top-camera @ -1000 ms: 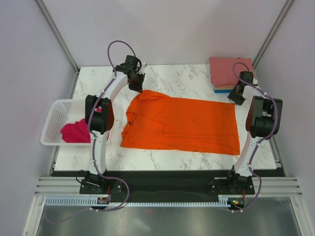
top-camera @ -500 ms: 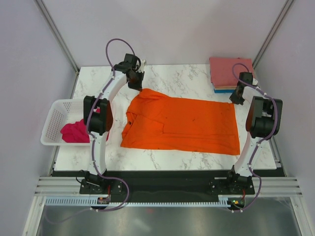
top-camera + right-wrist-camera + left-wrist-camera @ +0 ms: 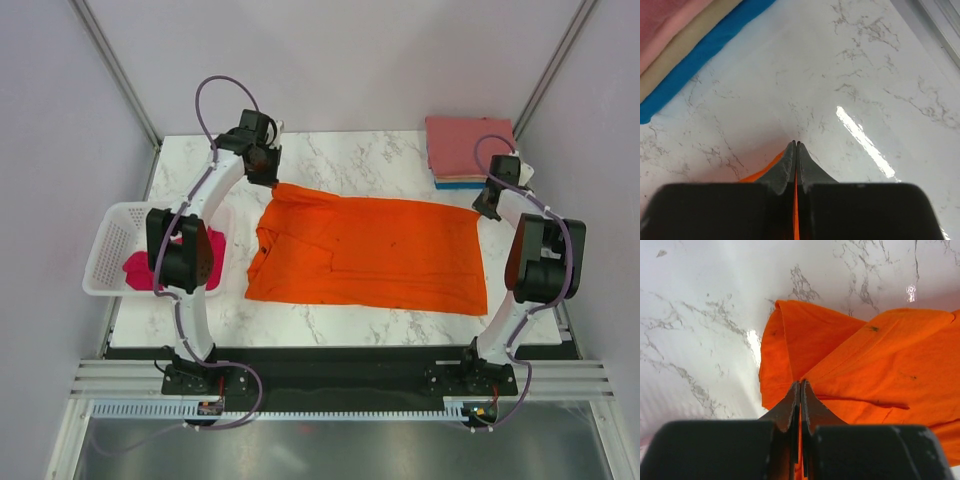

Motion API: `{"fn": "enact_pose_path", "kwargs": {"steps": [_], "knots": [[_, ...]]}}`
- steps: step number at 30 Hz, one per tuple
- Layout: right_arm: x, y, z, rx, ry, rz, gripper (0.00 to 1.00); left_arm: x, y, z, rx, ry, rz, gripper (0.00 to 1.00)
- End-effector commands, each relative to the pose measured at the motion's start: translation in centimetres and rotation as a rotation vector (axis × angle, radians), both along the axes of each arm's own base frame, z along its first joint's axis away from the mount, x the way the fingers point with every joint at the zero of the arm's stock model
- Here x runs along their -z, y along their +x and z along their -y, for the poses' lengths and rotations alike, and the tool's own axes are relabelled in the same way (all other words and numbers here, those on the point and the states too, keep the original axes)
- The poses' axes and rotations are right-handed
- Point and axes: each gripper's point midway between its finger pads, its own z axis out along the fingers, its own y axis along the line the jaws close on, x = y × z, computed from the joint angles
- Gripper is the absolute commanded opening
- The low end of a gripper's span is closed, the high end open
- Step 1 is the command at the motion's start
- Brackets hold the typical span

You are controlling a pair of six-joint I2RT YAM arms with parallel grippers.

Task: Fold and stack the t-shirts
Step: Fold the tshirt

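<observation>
Left tool (image 3: pixel 800 386) is pinching a far corner of the orange t-shirt (image 3: pixel 370 250). Right tool (image 3: pixel 796 146) is clamping the other far corner

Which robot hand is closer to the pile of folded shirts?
Right. The right hand pinches a corner of the orange shirt beside the pile; the left hand holds its opposite corner, far away.

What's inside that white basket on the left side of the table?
A crumpled magenta-pink t-shirt lies in the white basket. The left arm blocks the basket's right part, so anything else there, or under the shirt, cannot be seen.
</observation>
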Motion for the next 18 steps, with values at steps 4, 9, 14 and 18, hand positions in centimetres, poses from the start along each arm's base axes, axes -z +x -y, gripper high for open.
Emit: {"fn": "enact_pose_path", "kwargs": {"steps": [4,9,14,18], "knots": [[-5.7,-1.0,1.2,0.072,-0.074,0.161,0.00,-3.0,-3.8,-1.3,-0.076,-0.037,0.018,0.02],[-6.1,-4.3,1.3,0.116,-0.093,0.151,0.00,-1.3,-8.4,-1.5,-0.080,-0.073,-0.065,0.02],[-4.6,-7.1,0.0,0.104,-0.049,0.121,0.00,-0.5,-11.5,-2.1,-0.087,-0.084,-0.090,0.02],[-3.3,-9.2,-0.5,0.111,-0.036,0.094,0.00,1.2,-13.8,-2.2,-0.086,-0.096,-0.134,0.02]]}}
